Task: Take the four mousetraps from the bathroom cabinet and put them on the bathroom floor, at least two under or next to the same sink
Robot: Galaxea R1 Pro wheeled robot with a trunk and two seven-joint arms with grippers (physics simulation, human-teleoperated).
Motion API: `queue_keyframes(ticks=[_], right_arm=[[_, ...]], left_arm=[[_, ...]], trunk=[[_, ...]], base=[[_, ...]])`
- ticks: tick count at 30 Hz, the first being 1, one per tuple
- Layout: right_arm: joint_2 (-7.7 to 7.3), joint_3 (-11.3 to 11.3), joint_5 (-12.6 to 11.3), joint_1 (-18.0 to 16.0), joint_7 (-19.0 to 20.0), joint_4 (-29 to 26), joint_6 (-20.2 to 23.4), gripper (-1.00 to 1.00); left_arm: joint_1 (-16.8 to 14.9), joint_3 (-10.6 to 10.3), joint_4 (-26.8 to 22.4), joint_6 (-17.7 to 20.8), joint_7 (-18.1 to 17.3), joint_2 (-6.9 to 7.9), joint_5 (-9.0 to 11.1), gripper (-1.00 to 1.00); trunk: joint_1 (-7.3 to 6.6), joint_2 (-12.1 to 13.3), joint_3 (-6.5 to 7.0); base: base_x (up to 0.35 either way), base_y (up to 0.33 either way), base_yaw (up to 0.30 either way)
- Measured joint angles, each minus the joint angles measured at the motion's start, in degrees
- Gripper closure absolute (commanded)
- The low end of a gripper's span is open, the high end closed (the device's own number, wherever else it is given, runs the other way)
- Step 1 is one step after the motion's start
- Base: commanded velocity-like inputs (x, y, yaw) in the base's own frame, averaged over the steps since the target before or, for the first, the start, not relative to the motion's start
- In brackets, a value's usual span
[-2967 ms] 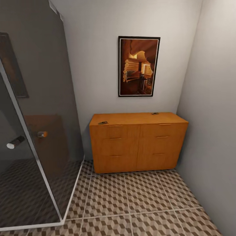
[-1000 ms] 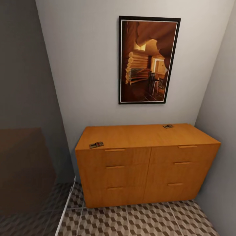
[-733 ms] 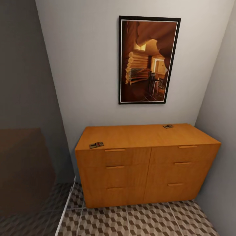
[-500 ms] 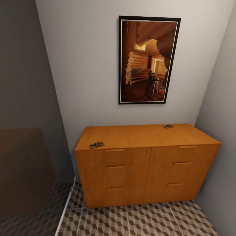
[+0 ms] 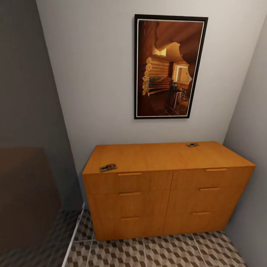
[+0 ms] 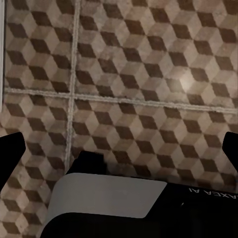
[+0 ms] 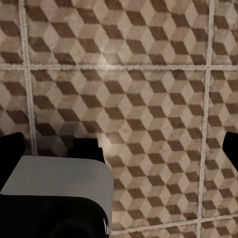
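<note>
The orange-brown cabinet (image 5: pixel 167 193) stands against the back wall, all its drawers shut. One mousetrap (image 5: pixel 108 168) lies on its top near the front left corner. A second mousetrap (image 5: pixel 192 145) lies at the back right of the top. Patterned bathroom floor (image 5: pixel 159 252) shows in front of the cabinet. In the wrist views my left gripper (image 6: pixel 119 148) and right gripper (image 7: pixel 119 148) hang above the floor tiles (image 6: pixel 148 74), both open and holding nothing. The bathroom sink is out of view.
A dark glass shower wall (image 5: pixel 26 148) closes off the left, its white base rail (image 5: pixel 72 241) running along the floor. A grey side wall (image 5: pixel 256 129) stands close on the right of the cabinet. A framed picture (image 5: pixel 168 66) hangs above it.
The camera has come closer to the cabinet since three seconds ago, and a little closer in the last half second. The mousetraps lie where they were.
</note>
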Motion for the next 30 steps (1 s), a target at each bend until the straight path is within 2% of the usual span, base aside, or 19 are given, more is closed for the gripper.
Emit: queue_keyframes(ticks=[30], right_arm=[[-0.01, 0.0, 0.0, 0.0, 0.0, 0.0, 0.0, -1.0]], left_arm=[[0.0, 0.0, 0.0, 0.0, 0.0, -0.07, 0.0, -1.0]], trunk=[[0.01, 0.0, 0.0]], base=[[0.006, 0.0, 0.0]])
